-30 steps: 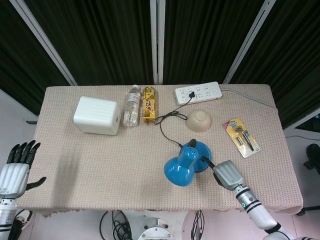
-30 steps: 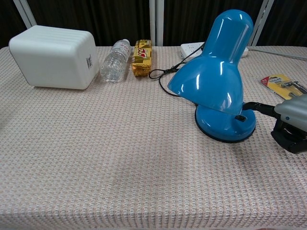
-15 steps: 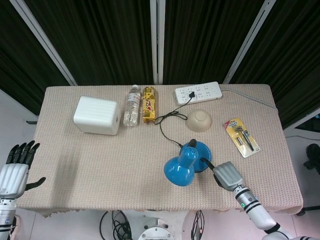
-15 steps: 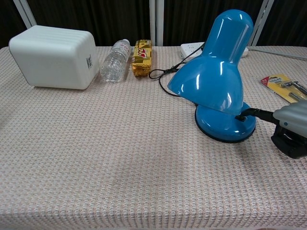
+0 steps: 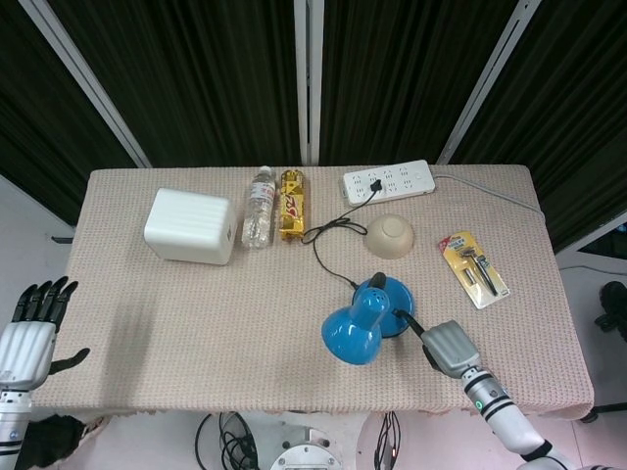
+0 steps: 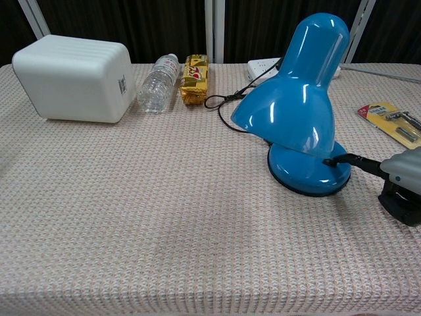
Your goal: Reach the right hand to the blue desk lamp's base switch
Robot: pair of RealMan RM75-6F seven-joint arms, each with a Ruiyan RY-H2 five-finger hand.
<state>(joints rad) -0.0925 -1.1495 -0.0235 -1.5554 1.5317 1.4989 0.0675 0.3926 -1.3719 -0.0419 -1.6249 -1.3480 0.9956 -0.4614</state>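
1. The right robot hand (image 5: 447,348) sits in the lower right of the head view, just beside the blue desk lamp (image 5: 364,318). One dark finger (image 6: 352,159) stretches out level toward the lamp, and its tip reaches the top of the round lamp base (image 6: 308,176) at its right edge. The other fingers cannot be made out from either view, and nothing is clasped in the hand.
2. In the chest view the same hand shows at the right edge as a grey back over a dark body, low above the desk (image 5: 196,313).
3. The lamp stands in the lower middle of the desk. Its shade (image 5: 351,338) tilts down toward the bottom of the head view, and its base lies behind it. The switch itself is too small to tell.
4. A black cord (image 5: 328,245) runs from the lamp up to a white power strip (image 5: 388,182) at the upper middle of the desk.
5. A beige bowl (image 5: 390,235) lies upside down near the cord, and a yellow razor pack (image 5: 475,269) lies well to the right.
6. A clear water bottle (image 5: 259,207) and a yellow snack pack (image 5: 292,205) lie side by side at upper middle. A white box (image 5: 190,227) stands to their left.
7. The left robot hand (image 5: 29,333) hangs off the desk at the lower left edge, its dark fingers spread apart and holding nothing.
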